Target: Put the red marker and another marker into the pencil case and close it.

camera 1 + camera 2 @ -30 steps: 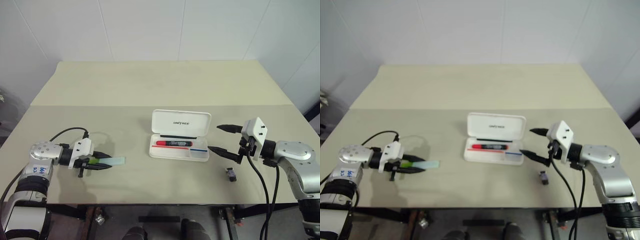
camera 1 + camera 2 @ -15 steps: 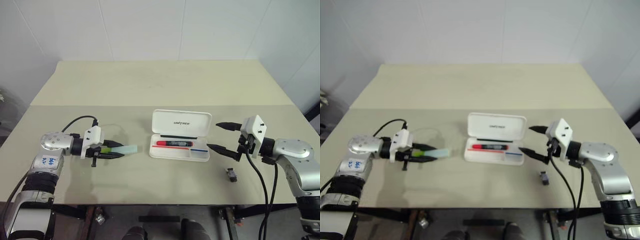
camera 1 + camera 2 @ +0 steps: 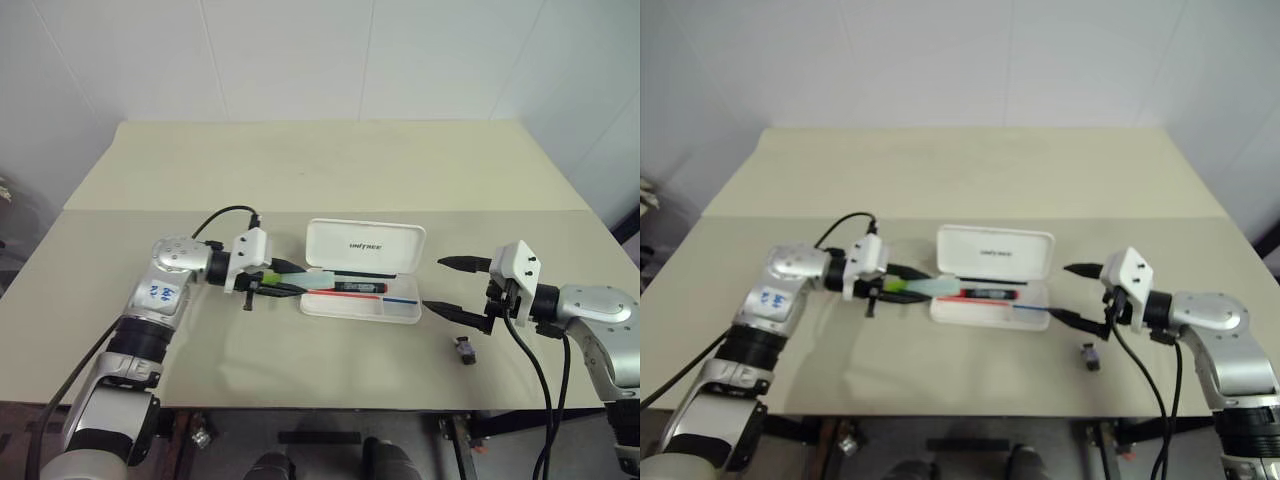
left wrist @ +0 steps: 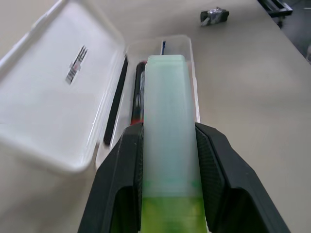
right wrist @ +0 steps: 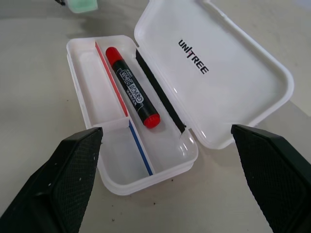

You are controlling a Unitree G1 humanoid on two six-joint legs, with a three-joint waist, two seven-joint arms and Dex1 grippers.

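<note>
The white pencil case (image 3: 396, 256) lies open at the table's middle, lid tilted back. The red marker (image 3: 352, 287) rests in its tray, and its red cap and end show in the right wrist view (image 5: 132, 94). My left gripper (image 3: 299, 284) is shut on the other marker, a flat green-capped highlighter (image 4: 167, 121). It holds the pale body level, and the tip reaches over the case's left end. My right gripper (image 3: 433, 283) hovers just right of the case, open, nothing between its fingers.
A small dark stubby object (image 3: 462, 348) lies on the table near the front edge, below my right gripper. The beige table (image 3: 300, 170) stretches bare behind the case to the white wall. A black cable loops above my left wrist.
My left gripper has carried the highlighter rightward and a little up, from the table's left side to the case's left end. My right gripper has stayed beside the case.
</note>
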